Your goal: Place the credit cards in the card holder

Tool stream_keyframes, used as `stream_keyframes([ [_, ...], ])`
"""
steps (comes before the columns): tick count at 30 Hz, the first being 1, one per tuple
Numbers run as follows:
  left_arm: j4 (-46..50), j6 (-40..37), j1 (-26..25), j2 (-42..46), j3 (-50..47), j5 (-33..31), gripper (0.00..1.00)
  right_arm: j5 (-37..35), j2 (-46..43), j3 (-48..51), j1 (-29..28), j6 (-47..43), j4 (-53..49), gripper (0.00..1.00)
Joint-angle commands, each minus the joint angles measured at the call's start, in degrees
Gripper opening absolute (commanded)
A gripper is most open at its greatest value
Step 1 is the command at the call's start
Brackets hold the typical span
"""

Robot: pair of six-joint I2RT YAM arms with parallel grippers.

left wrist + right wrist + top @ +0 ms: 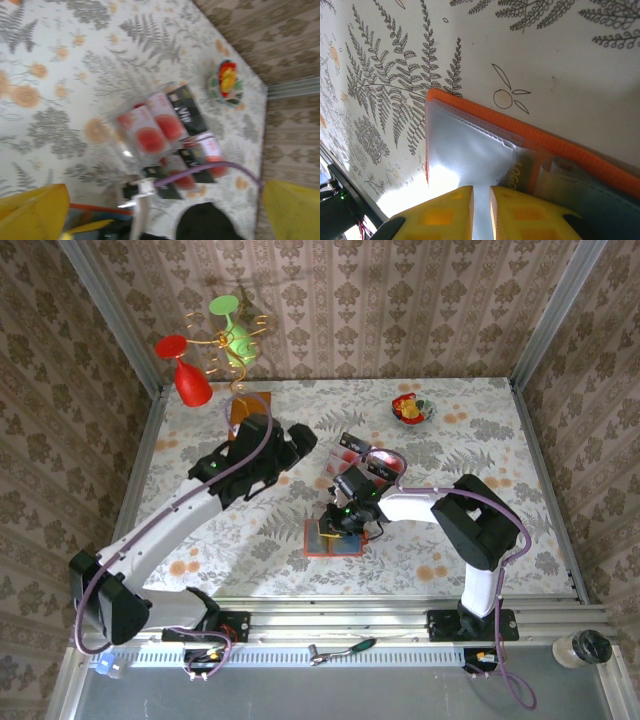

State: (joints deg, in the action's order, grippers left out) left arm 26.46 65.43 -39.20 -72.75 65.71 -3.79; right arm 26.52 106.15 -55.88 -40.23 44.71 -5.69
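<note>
Right gripper [481, 200] [346, 517]: yellow fingers [445, 215] nearly together with a thin slit between, tips down on the open card holder [545, 140] [335, 540]. Can't tell if anything is pinched. Holder lies flat on the floral tablecloth [500, 490], near centre, with the clear pocket under the fingertips. Left gripper [161, 190] [295, 445]: jaws wide, nothing held, hovering left of the credit cards [152, 127] [352, 448]. Cards sit in a clear tray [117, 122], just beyond the holder. Candy bowl [413, 410] [227, 82] is behind them, slightly to the right.
</note>
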Motion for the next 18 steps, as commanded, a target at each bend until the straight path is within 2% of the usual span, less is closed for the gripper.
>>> stream_keyframes([
  [1, -4.55, -6.05, 2.08, 3.18, -5.81, -0.69, 1.0, -4.83, 2.93, 2.01, 0.85, -1.21, -1.83, 0.2],
  [5, -9.05, -11.08, 4.11, 5.79, -14.85, 2.84, 1.0, -5.07, 1.6, 1.87, 0.85, -1.28, -2.02, 0.2],
  [11, -12.97, -17.36, 4.05, 6.83, -23.03, 6.3, 1.0, -5.32, -0.62, 1.87, 0.85, -0.99, -2.64, 0.2],
  [18, -14.08, -22.43, 2.48, 6.34, -27.11, 3.59, 1.0, -6.56, -5.11, -0.56, 1.07, -2.02, -6.17, 0.21],
])
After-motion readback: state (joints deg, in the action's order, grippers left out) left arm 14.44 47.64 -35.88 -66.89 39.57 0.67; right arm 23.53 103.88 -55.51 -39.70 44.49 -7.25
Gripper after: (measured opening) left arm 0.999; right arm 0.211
